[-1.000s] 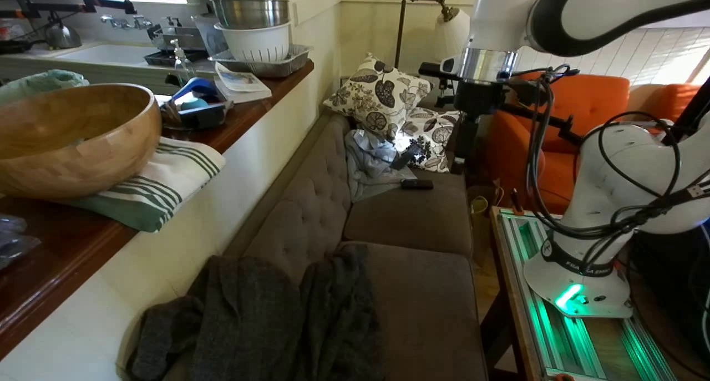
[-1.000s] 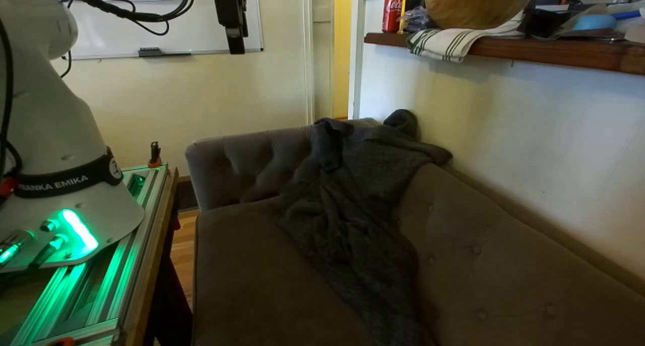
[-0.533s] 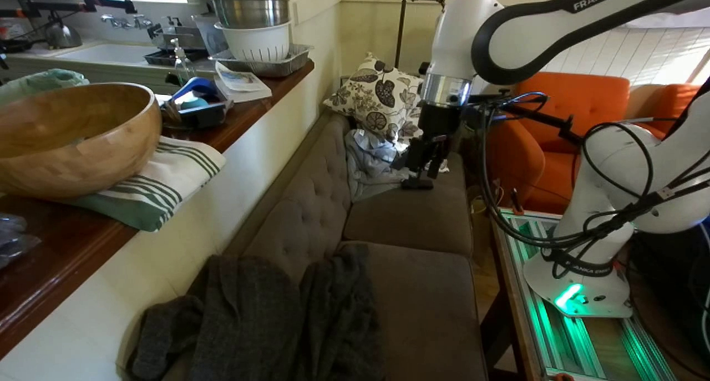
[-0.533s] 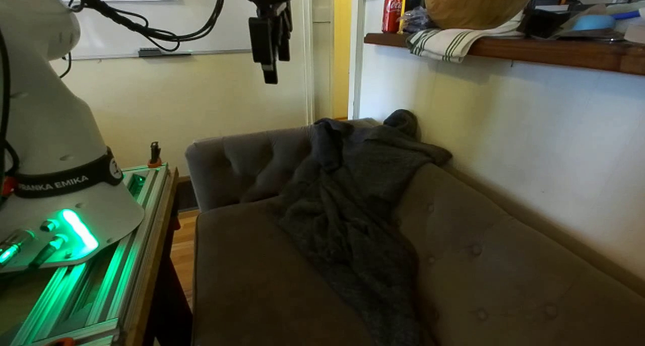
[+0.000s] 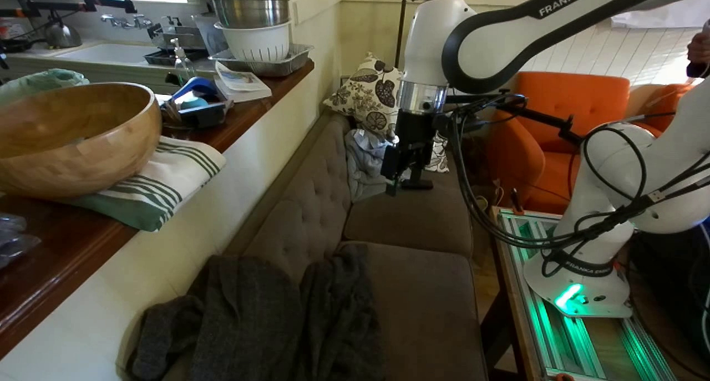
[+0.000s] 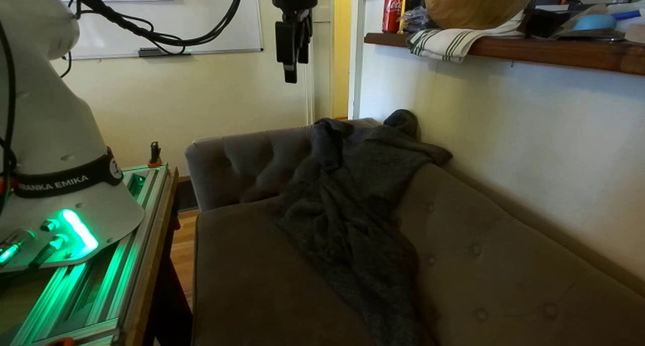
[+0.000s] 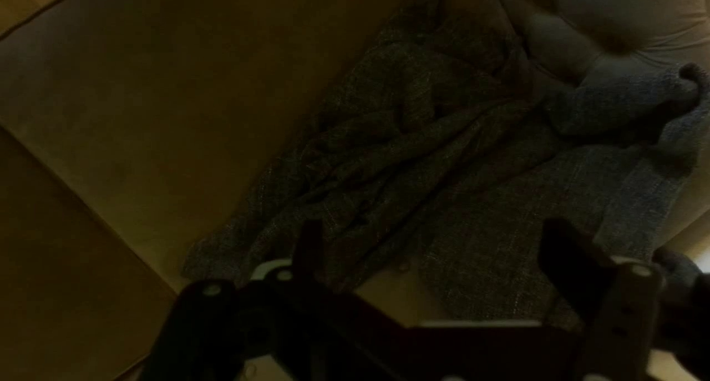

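My gripper (image 5: 403,180) hangs pointing down above the brown tufted sofa (image 5: 421,309) in an exterior view. It also shows at the top of an exterior view (image 6: 297,70), above the sofa's far arm. In the dim wrist view the gripper (image 7: 435,225) is open, its two fingers wide apart with nothing between them. Below it, apart from the fingers, a crumpled dark grey blanket (image 7: 477,203) lies over the sofa seat and back. The blanket shows in both exterior views (image 5: 249,314) (image 6: 352,210).
A wooden bowl (image 5: 83,142) stands on a striped towel (image 5: 183,164) on the wooden ledge (image 5: 66,253) beside the sofa. A red can (image 6: 392,13) stands there too. A dark remote-like object (image 5: 424,184), grey cloth (image 5: 363,167) and patterned pillows (image 5: 366,92) lie on the sofa.
The arm has swung over the sofa, and the gripper has moved left in one exterior view and right in the other, lower than a second ago. The blanket has not moved.
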You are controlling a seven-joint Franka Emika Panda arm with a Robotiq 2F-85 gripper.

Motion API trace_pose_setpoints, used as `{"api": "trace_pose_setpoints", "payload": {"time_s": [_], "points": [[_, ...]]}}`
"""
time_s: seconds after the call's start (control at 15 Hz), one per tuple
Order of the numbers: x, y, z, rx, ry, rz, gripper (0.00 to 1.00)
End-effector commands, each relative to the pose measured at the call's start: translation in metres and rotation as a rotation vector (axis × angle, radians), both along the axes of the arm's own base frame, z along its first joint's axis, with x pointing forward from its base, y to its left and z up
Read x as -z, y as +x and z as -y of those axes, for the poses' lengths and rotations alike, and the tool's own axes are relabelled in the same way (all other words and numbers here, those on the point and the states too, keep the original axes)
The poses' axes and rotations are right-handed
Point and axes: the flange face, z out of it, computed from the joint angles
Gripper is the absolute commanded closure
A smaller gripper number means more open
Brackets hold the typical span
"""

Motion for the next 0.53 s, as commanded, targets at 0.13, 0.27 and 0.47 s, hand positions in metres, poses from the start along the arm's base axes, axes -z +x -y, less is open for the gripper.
{"api": "trace_pose_setpoints", "payload": {"time_s": [0.13,0.27,0.47], "points": [[0.037,0.035,-0.007,0.223,0.049,-0.061,0.0],[0.063,0.06,-0.026,0.303,0.049,-0.058,0.0],[0.093,0.101,-0.061,0.381,-0.002,-0.028,0.0]]}}
